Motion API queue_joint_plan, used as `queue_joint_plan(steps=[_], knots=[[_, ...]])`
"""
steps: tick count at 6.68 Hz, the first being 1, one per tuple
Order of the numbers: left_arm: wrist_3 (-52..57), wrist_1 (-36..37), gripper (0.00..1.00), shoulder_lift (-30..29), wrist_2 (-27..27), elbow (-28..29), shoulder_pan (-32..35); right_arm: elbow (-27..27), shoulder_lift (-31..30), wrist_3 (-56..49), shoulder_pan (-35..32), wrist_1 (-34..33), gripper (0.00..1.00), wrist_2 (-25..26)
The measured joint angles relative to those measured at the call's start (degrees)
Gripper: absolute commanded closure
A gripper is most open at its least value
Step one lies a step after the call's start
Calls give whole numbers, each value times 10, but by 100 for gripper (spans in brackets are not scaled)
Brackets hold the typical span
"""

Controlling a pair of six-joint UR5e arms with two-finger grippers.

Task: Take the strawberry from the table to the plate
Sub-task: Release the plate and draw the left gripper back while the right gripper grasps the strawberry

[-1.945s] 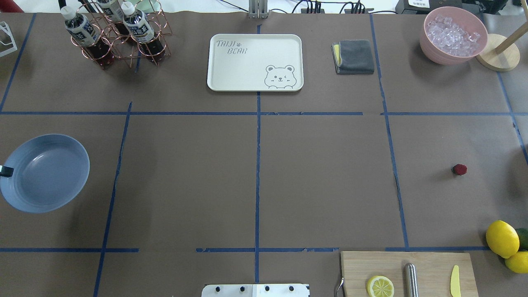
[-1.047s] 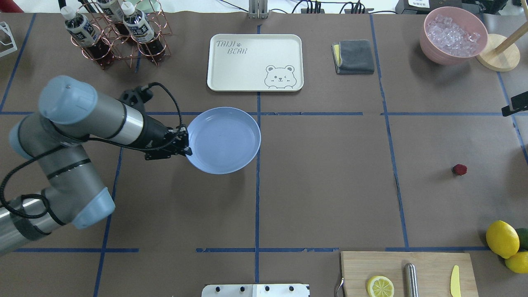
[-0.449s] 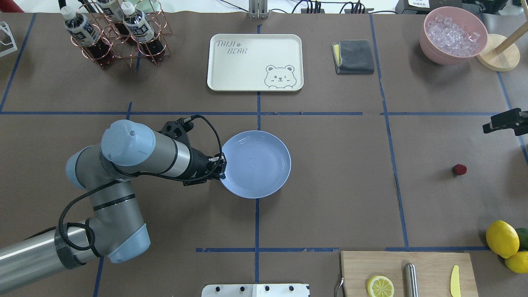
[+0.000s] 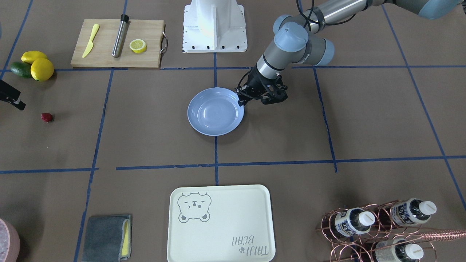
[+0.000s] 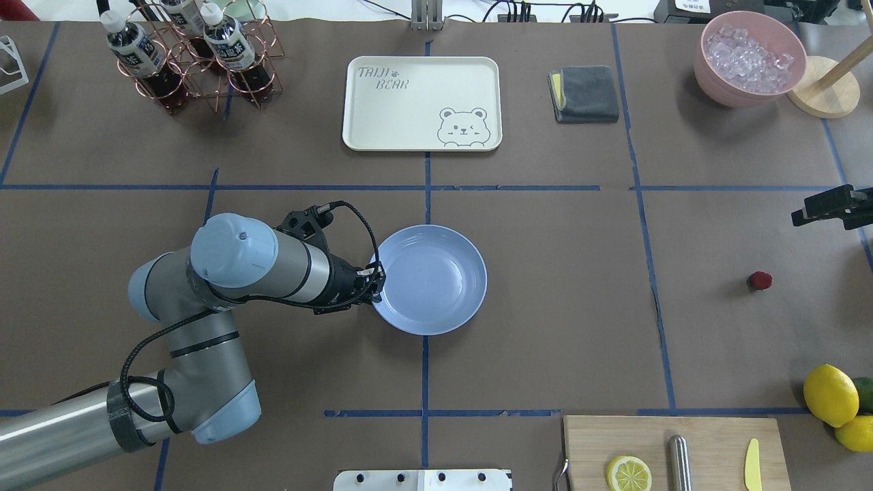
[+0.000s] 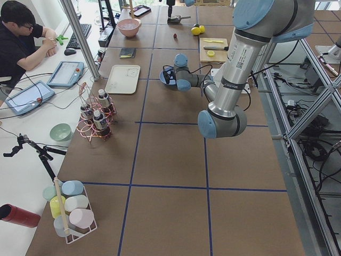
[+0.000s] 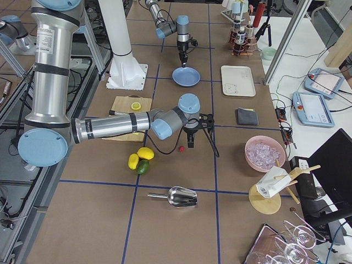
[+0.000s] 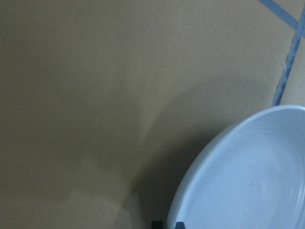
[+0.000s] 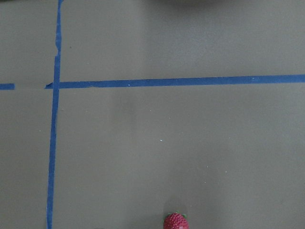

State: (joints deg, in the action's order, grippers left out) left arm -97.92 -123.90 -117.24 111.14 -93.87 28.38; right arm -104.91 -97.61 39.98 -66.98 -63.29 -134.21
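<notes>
Left jaws clench the plate [image 5: 436,279] mid-counter [image 5: 545,341]; right jaws, wide open, should next descend onto the strawberry [image 5: 759,280].

A white desk [image 6: 29,184] holds two tablets [image 6: 65,73].

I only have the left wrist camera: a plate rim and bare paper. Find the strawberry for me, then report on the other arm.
Observer: The strawberry lies on the table, far out on the robot's right, well apart from the plate.
Operator: Confirm the whole plate is empty.
Observer: Empty. The left gripper grips its rim on the side away from the berry.
Operator: Now the right arm.
Observer: The right gripper hangs close to the strawberry without touching it. It is wide open.
</notes>
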Motion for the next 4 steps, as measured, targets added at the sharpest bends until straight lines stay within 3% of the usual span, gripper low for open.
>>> queue_joint_plan(steps=[2, 4], knots=[[36, 31, 0, 14, 16, -27, 25, 0, -5, 1, 17, 1, 0, 13], [84, 106, 0, 12, 48, -73, 60, 1, -25, 24, 57, 30, 0, 51]])
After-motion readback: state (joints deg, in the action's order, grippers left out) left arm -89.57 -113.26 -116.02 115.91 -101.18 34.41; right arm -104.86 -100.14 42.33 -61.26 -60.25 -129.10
